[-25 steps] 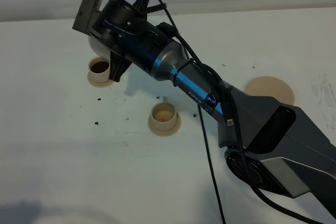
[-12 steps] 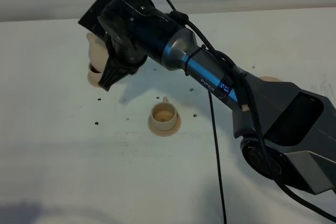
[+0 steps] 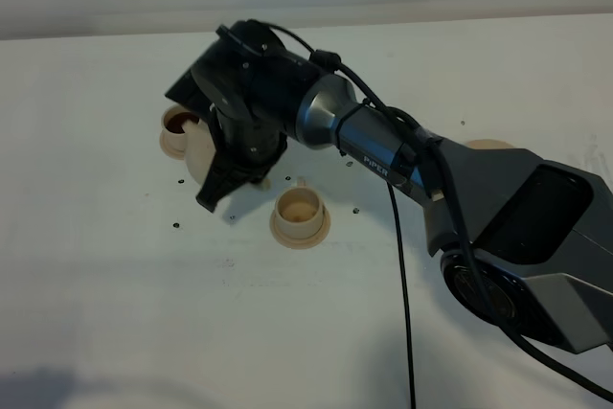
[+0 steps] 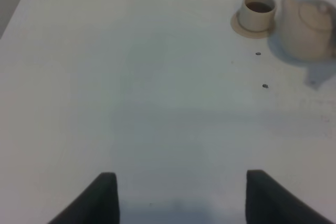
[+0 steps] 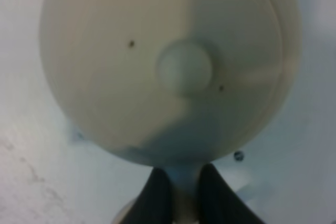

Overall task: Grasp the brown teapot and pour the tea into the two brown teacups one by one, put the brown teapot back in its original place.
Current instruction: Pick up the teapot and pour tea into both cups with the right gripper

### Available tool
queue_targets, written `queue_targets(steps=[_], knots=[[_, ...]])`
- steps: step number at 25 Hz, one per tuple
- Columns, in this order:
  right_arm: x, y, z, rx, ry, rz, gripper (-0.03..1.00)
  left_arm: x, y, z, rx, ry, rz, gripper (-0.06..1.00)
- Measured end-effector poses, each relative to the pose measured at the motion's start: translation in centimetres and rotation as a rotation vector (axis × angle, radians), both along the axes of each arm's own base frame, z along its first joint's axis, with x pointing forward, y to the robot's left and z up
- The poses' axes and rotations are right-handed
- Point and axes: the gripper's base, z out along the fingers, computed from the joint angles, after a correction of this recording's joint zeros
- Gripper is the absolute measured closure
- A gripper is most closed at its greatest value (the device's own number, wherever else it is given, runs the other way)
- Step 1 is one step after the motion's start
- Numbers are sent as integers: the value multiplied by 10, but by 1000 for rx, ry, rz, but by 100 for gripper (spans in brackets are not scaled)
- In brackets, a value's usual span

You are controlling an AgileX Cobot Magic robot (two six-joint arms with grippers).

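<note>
We log the right gripper (image 5: pixel 184 196) clamped on the brown teapot (image 3: pixel 197 152). In the right wrist view its dark fingers (image 5: pixel 157 192) pinch the handle (image 5: pixel 182 182) just below the lid knob (image 5: pixel 185 69). The right arm (image 3: pixel 383 146) reaches across the middle of the table (image 3: pixel 115 284) to the left side.

The teapot sits between the two cups. It is just beside the filled teacup (image 3: pixel 179 122), which holds dark liquid, and overlaps that cup's saucer in the high view. The near teacup (image 3: pixel 299 208) stands close on the other side, its inside pale. The left wrist view shows a shadow under the pot, so we read it as off the surface. We cannot tell its tilt.

The large saucer (image 3: pixel 487 144) lies well apart on the right, mostly hidden behind the arm.

On edges, the table's back edge runs close behind the filled teacup. A second edge shows in one corner of the left wrist view. Room is tight around the cups. It is wide in front of them and toward the left, with only a few dark specks (image 3: pixel 176 225) there. A black cable (image 3: pixel 402 313) hangs across the front right.

The left gripper (image 4: pixel 181 198) has its jaws apart, holds nothing, and is over bare table well apart from the cups.
</note>
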Motion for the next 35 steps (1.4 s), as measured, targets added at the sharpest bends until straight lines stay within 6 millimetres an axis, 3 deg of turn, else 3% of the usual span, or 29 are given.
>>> queue_targets(steps=[4, 7, 14, 17, 26, 31, 35], knots=[[1, -1, -4, -20, -6, 3, 84, 0, 0, 0, 0, 0, 0, 42], [2, -2, 6, -14, -29, 5, 84, 0, 0, 0, 0, 0, 0, 42], [-5, -11, 79, 81, -135, 1, 84, 0, 0, 0, 0, 0, 0, 42], [-13, -21, 95, 85, -138, -7, 84, 0, 0, 0, 0, 0, 0, 42], [-66, -79, 71, -96, 30, -38, 84, 0, 0, 0, 0, 0, 0, 42], [-91, -113, 66, -96, -36, -26, 84, 0, 0, 0, 0, 0, 0, 42], [-97, -129, 54, -127, -126, 35, 84, 0, 0, 0, 0, 0, 0, 42]])
